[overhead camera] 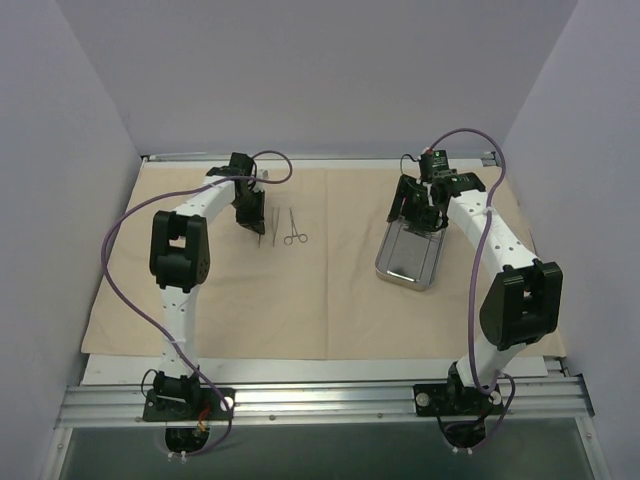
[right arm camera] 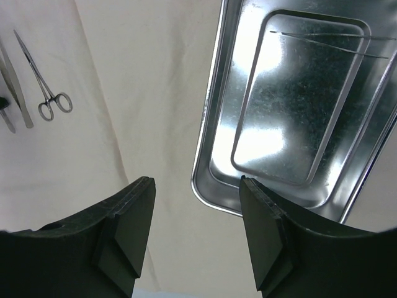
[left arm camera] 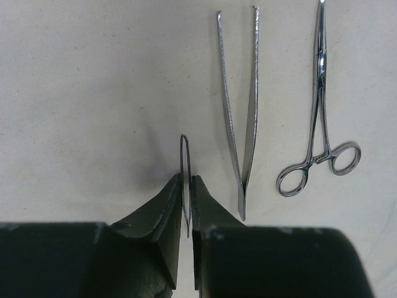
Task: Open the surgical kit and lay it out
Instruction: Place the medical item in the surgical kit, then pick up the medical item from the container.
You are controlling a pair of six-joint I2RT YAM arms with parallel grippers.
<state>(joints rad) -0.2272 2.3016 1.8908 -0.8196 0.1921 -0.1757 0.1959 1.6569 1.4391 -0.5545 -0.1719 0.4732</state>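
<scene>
- The thin tool [left arm camera: 182, 155] could end up crooked or land on the tweezers [left arm camera: 242, 186] if the left gripper [left arm camera: 186, 180] lets go while it is tipped. The tweezers lie just to its right.
- The thin tool could also stick to a finger and get dragged when the arm lifts. That would pull it out of the row.
- A finger pressing down could catch the cloth [overhead camera: 330, 300] and bunch it up. Then the tweezers and the ring-handled clamp [left arm camera: 319, 105] could slide.
- On the other side, the right gripper [right arm camera: 197, 183] could bump the tray [right arm camera: 211, 124] and push it across the cloth. The tray is shiny and smooth, so we think it slips easily.
- The left gripper's jaws are almost together, with only a thin gap. The thin tool stands in that gap, close to the cloth. We cannot tell if the jaws are squeezing it or only sitting beside it.
- The right gripper's jaws are wide apart and hold nothing. It hangs over the tray's edge and we see no touch.
- The cloth is spread flat over the table. The tools lie side by side just left of its middle. The tray sits on the right part, well apart from them.
</scene>
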